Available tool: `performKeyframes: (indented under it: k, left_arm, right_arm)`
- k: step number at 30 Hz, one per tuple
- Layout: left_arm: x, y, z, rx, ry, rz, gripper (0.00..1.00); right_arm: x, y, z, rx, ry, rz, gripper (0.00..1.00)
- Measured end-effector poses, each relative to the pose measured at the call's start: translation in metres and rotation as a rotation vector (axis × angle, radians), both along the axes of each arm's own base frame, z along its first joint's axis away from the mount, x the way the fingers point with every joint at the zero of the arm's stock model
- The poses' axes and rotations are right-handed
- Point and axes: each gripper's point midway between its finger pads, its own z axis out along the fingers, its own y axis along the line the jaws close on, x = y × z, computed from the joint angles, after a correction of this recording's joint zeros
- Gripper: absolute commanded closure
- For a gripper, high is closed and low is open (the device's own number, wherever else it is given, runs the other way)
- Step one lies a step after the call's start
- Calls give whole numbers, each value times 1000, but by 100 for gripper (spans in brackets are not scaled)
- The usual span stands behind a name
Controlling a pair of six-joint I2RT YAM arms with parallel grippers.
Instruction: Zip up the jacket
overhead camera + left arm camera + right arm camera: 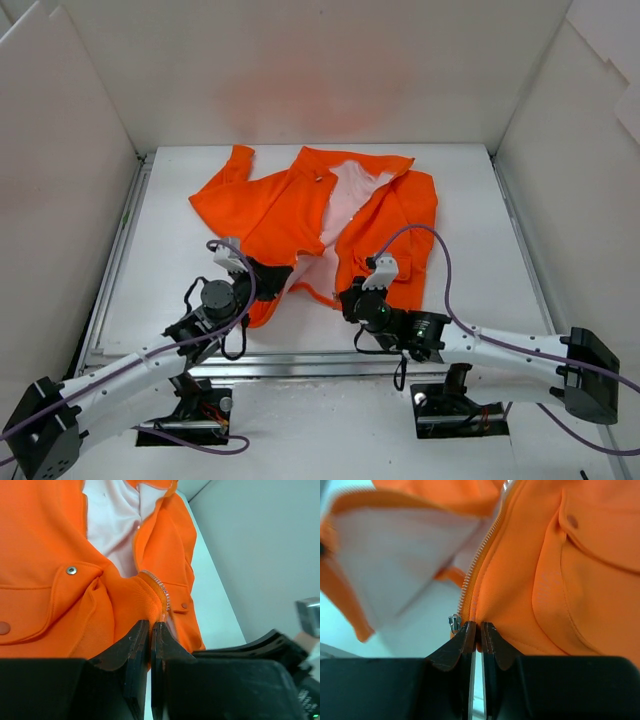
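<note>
The bright orange jacket (300, 215) lies open on the white table, its pale pink lining (345, 195) showing down the middle. My left gripper (262, 272) is shut on the bottom front edge of the jacket's left panel, right by its zipper teeth (161, 591). My right gripper (350, 297) is shut on the bottom hem of the right panel (530, 590), beside the zipper teeth (476, 565). The metal zipper slider (453, 622) sits just left of the right gripper's fingertips. The two bottom edges are held apart.
White walls enclose the table on three sides. A metal rail (300, 360) runs along the table's near edge. A snap button (71, 570) marks a pocket flap on the left panel. Purple cables loop over both arms.
</note>
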Motion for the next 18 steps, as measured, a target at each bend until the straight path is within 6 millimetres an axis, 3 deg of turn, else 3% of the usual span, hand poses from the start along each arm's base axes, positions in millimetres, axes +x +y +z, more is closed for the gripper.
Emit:
performKeyframes:
  k: [4, 6, 11, 18]
  left_arm:
    - [2, -12, 9, -6, 5, -37, 100]
    - [3, -17, 19, -19, -7, -55, 100]
    - [3, -25, 26, -43, -30, -87, 100]
    - [-2, -25, 7, -32, -15, -105, 100]
  right_arm:
    - [16, 3, 41, 74, -142, -20, 100]
    - [21, 4, 48, 71, -184, -27, 100]
    - [34, 10, 51, 37, -246, -41, 100]
    - [40, 20, 47, -5, -295, -66, 100]
